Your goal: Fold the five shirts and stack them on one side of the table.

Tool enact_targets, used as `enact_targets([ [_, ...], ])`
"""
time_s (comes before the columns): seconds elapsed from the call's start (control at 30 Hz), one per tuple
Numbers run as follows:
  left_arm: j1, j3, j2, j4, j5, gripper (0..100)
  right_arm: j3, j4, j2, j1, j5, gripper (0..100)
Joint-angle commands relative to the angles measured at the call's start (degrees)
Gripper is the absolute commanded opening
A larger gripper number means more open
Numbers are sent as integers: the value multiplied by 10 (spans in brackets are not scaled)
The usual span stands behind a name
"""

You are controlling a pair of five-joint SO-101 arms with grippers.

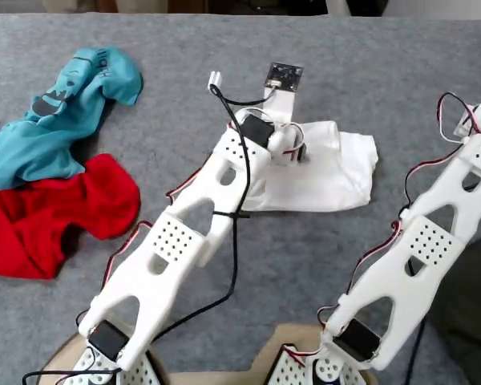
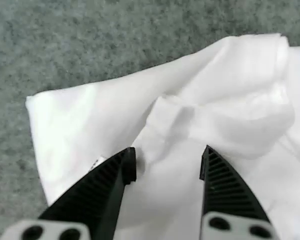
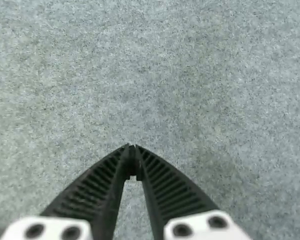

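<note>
While the red shirt (image 1: 56,208) lies crumpled at the left of the frame, your left claw (image 2: 167,162) hangs with jaws apart just over the white shirt (image 1: 333,172) at centre, your right claw (image 3: 132,150) is pinched closed above the grey table cover (image 1: 385,64) at the right edge, and the teal shirt (image 1: 64,112) sprawls at upper left.
</note>
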Motion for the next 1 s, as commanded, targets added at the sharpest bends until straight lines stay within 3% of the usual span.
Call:
enact_targets([
  [0.0, 3, -3, -13, 0, -2, 198, -26, -11, -4, 0, 4, 8],
  [0.3, 20, -82, -12, 1, -2, 32, -26, -11, -4, 0, 4, 7],
  [0.97, 94, -131, -44, 38, -2, 19, -26, -11, -5, 1, 4, 7],
])
